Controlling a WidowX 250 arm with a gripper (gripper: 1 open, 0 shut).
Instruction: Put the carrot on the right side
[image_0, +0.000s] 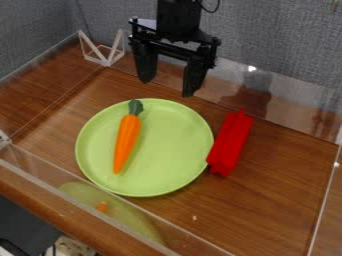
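Note:
An orange carrot (126, 142) with a green stem tip lies on the left half of a light green plate (174, 160), its stem pointing toward the back. My gripper (171, 76) hangs above the plate's far edge, pointing down, with its black fingers (143, 64) spread apart and nothing between them. It stands behind and to the right of the carrot, not touching it.
A red rectangular block (231, 142) lies on the wooden table just right of the plate. A white wire stand (96, 46) sits at the back left. Clear acrylic walls (80, 200) border the table at the front and sides.

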